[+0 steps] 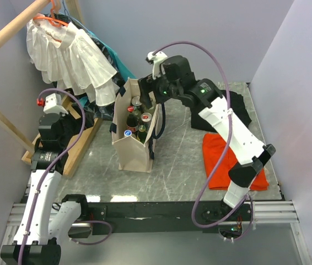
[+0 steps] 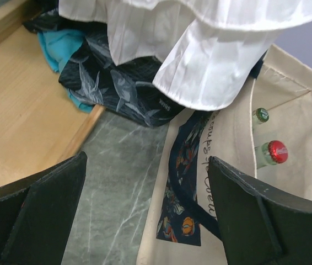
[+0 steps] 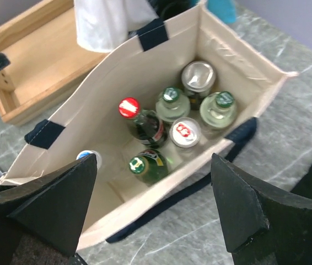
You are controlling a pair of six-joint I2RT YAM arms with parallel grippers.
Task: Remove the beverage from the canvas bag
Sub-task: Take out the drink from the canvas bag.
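Observation:
The cream canvas bag (image 1: 129, 144) with navy handles stands open in the middle of the table. It holds several bottles and cans, among them a red-capped dark bottle (image 3: 139, 122), a green bottle (image 3: 147, 165), a silver can (image 3: 198, 77) and a blue-capped bottle (image 3: 89, 157). My right gripper (image 1: 147, 88) is open and hovers above the bag's far end, its fingers (image 3: 238, 210) wide apart over the near rim. My left gripper (image 1: 62, 114) is open and empty, left of the bag (image 2: 288, 110), apart from it.
A white ruffled garment (image 1: 70, 55) hangs from a wooden rail at the back left, over dark patterned cloth (image 2: 117, 83) and a wooden base (image 2: 23, 105). A red cloth (image 1: 230, 160) and a black cloth (image 1: 236, 107) lie on the table to the right.

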